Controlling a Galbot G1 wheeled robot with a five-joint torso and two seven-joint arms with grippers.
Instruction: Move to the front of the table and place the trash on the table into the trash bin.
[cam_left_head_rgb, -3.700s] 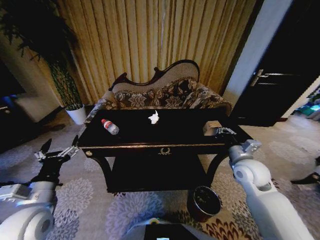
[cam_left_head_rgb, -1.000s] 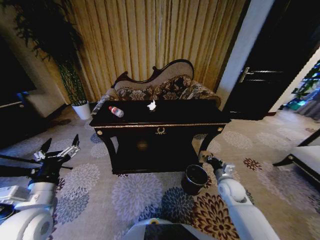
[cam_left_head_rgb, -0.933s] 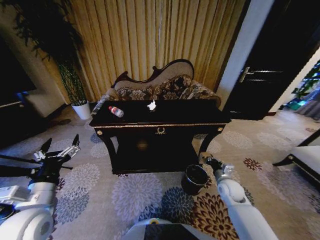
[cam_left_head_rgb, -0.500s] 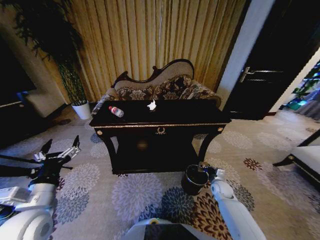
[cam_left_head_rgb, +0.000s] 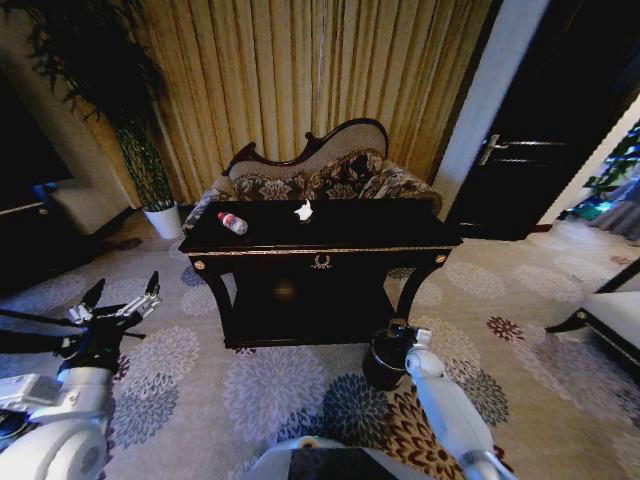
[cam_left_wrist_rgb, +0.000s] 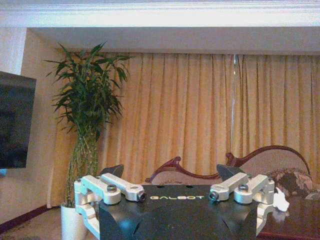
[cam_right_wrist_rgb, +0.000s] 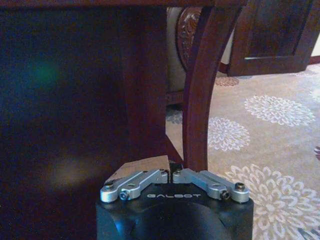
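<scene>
Head view: our right claw (cam_left_head_rgb: 397, 330) has moved over the bin (cam_left_head_rgb: 384, 357), pinched on a scrap (cam_right_wrist_rgb: 142, 165); left claw (cam_left_head_rgb: 112, 308) waits apart.

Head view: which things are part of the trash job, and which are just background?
Job:
- table
- bottle and crumpled tissue on it
- trash bin on the carpet
- right tool over the bin, shut on a brownish scrap
- left tool, open, held low to the left

Background:
- sofa
- potted plant
- curtains
- door
</scene>
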